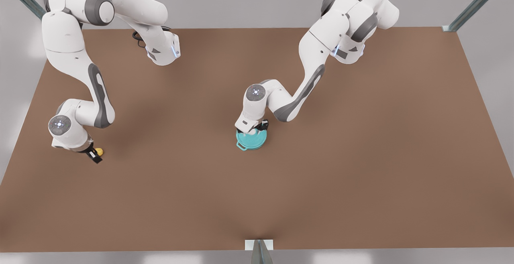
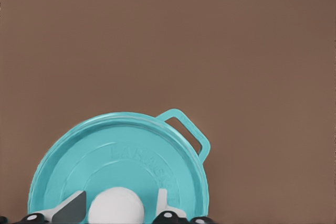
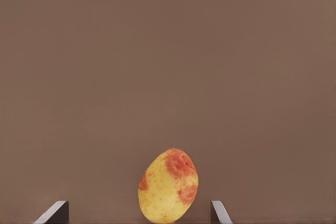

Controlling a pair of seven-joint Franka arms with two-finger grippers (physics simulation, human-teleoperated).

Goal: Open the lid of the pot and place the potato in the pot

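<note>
Pot lid [image 2: 131, 156]: flat round teal disc, white knob [image 2: 116, 205] at centre; sat closed on pot, level.

Pot [image 1: 249, 140]: small, round, teal; one loop handle [image 2: 187, 132] stuck out past lid rim; stood upright on brown table [image 1: 361, 155], near middle.

Potato [image 3: 168, 185]: small, lumpy, yellow with orange-red patches; lay on table toward front view's left, well apart from pot.

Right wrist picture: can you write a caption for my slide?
The right hand, fingers open, hangs over the yellow potato with orange-red patches on the brown table.
</note>
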